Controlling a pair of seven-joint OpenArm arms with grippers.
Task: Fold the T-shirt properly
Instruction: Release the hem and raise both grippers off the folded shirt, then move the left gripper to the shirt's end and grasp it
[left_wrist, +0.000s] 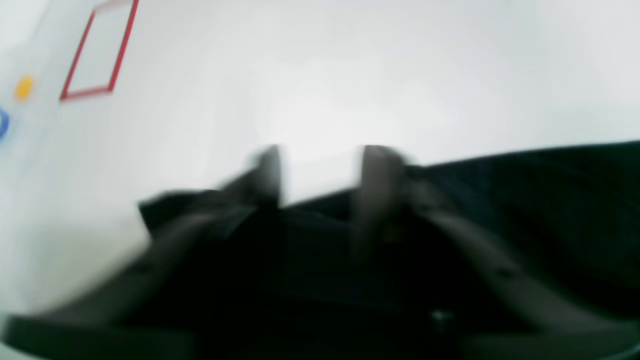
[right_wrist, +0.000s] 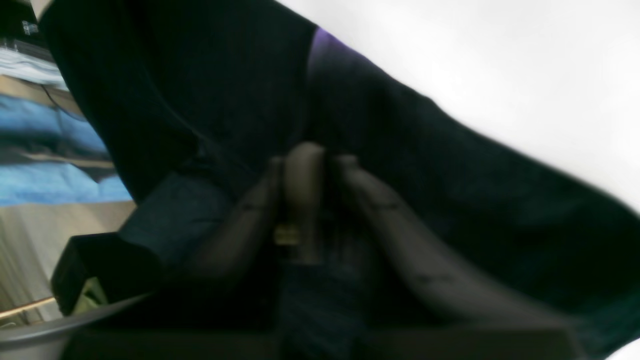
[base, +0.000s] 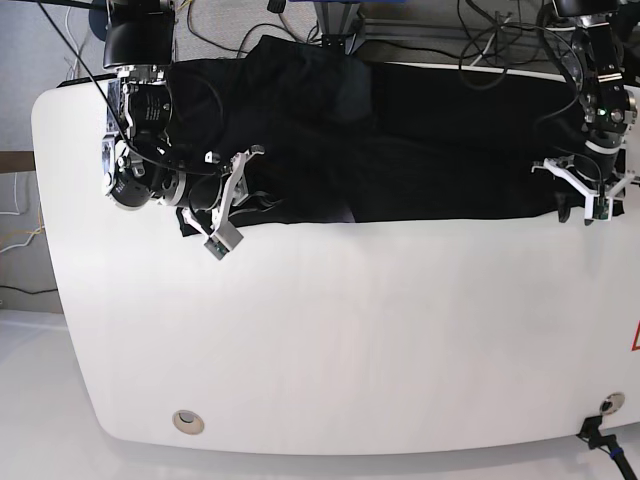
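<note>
Your T-shirt (base: 420, 140) lies long from left to right along the far side of the worktop (base: 330, 340), with your right hand (right_wrist: 305, 165) closing on its left end and your left hand (left_wrist: 320, 175) spread apart at its right end.

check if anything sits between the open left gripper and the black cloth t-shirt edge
Nothing visible does. The left gripper hangs open right at the edge of the black cloth T-shirt, with only that edge and bare white table showing between its fingers.

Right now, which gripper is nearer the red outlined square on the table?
Left. The left gripper is at the T-shirt's edge on the side with the red outlined square; the right gripper is at the shirt's opposite end.
</note>
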